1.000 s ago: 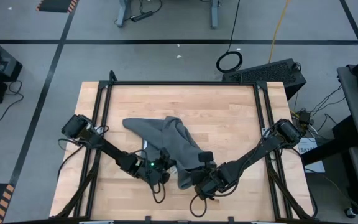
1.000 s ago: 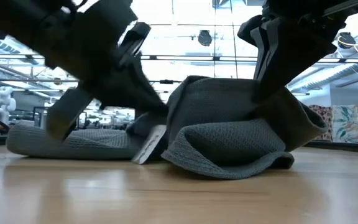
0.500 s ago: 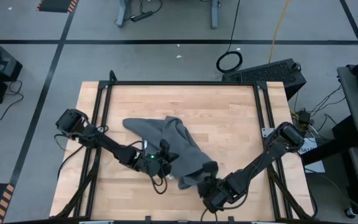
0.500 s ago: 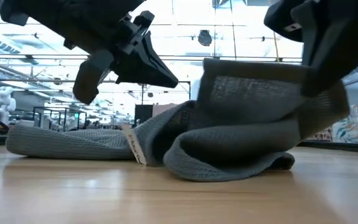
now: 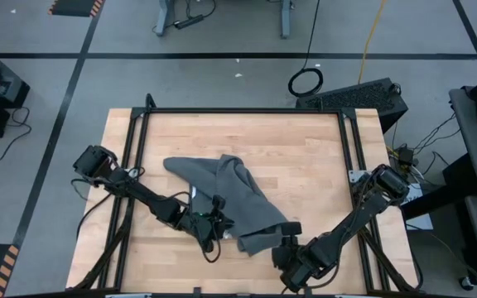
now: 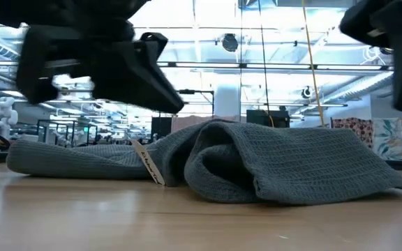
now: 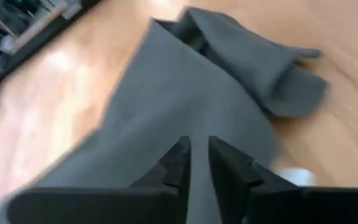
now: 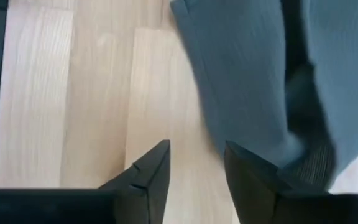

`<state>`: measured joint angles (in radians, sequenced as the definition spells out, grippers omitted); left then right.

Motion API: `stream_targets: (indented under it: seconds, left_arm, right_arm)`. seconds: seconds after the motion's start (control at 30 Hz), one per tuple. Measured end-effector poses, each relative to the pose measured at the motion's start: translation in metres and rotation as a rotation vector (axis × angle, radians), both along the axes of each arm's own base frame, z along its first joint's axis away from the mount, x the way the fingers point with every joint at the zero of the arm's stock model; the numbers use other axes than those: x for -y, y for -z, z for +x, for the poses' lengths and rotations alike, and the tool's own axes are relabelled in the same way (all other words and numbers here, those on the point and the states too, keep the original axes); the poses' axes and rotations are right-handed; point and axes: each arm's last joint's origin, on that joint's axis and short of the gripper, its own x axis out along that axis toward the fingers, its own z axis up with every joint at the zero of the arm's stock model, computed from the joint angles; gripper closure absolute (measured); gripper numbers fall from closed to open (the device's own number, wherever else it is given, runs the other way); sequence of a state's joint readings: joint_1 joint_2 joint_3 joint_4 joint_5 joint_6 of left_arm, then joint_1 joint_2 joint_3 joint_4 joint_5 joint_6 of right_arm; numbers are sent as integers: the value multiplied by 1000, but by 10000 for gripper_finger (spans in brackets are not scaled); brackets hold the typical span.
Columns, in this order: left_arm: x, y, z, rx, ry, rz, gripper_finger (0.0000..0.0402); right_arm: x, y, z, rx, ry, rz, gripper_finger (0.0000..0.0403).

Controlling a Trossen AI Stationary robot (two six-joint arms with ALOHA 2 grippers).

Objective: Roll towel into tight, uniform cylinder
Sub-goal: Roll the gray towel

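Note:
The dark grey towel (image 5: 230, 194) lies crumpled on the wooden table (image 5: 313, 149), with a thick fold (image 6: 285, 167) at its near right end. Its white tag (image 6: 149, 164) sticks up near the middle. My left gripper (image 5: 219, 222) hovers just above the towel's near edge; in the left wrist view (image 7: 199, 155) its fingers are almost together, with nothing between them. My right gripper (image 5: 291, 246) is open just off the towel's near right corner (image 8: 253, 81), above bare table in the right wrist view (image 8: 194, 158). In the low view both grippers are clear of the cloth.
A black metal frame (image 5: 348, 157) runs around the tabletop. Bare wood lies to the far side and right of the towel. Beyond the table are floor cables and a black case (image 5: 358, 95).
My right gripper has drawn the towel's near right part up and toward the table's near right, then gone on toward the near edge without it. That part has dropped and lies spread out to the right. My left gripper has risen off the towel by the tag.

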<state>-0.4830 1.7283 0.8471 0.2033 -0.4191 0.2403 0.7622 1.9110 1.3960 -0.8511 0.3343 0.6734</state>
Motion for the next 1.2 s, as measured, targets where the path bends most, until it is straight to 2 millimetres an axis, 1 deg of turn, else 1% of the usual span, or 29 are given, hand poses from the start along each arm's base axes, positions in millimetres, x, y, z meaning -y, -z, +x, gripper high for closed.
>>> stream_targets:
  seconds: [0.07, 0.17, 0.23, 0.33, 0.43, 0.53, 0.63, 0.7, 0.8, 0.93, 1.0, 1.03, 1.1, 1.13, 1.17, 1.2]
  left_arm:
    - [6, 2, -5, -25, 5, -11, 309]
    - [17, 2, -11, -28, 29, -26, 275]
    - [23, 4, -14, -30, 51, -22, 256]
    - [25, 8, -15, -42, 66, 6, 237]
    - [23, 13, -13, -45, 46, 44, 232]
    - [22, 21, -11, -62, 62, 81, 231]
    - [23, 34, -9, -82, 93, 139, 231]
    - [22, 42, -6, -77, 76, 169, 230]
    - [18, 44, 0, -29, 4, 217, 230]
    - [7, 41, 8, -6, -26, 197, 231]
    - [-2, 42, 12, -30, -25, 176, 242]
    - [-8, 43, 14, -42, -35, 167, 255]
    - [-17, 44, 18, -51, -61, 161, 299]
    - [-21, 44, 19, -51, -71, 161, 329]
    - [-22, 43, 20, -47, -75, 159, 360]
    - [-22, 40, 21, -33, -75, 155, 380]
  right_arm:
    - [-3, 0, -4, -6, 12, -1, 257]
    - [-5, 0, -7, 35, 34, -26, 259]
    - [-5, -1, -6, 88, 41, -76, 262]
    - [-3, -3, -5, 166, 48, -161, 263]
    - [-2, -3, 2, 222, 11, -215, 256]
    - [-3, 2, 11, 263, -29, -253, 244]
    - [0, 7, 24, 289, -37, -247, 231]
    - [3, 12, 32, 295, -35, -251, 224]
    - [9, 16, 39, 281, -31, -262, 220]
    - [14, 15, 44, 284, -44, -276, 220]
    - [14, 15, 45, 287, -61, -281, 220]
    - [14, 15, 46, 288, -60, -281, 220]
    - [16, 14, 47, 288, -54, -279, 220]
    - [16, 15, 47, 288, -48, -276, 220]
    - [16, 15, 47, 289, -44, -275, 220]
    - [16, 15, 47, 290, -43, -274, 220]
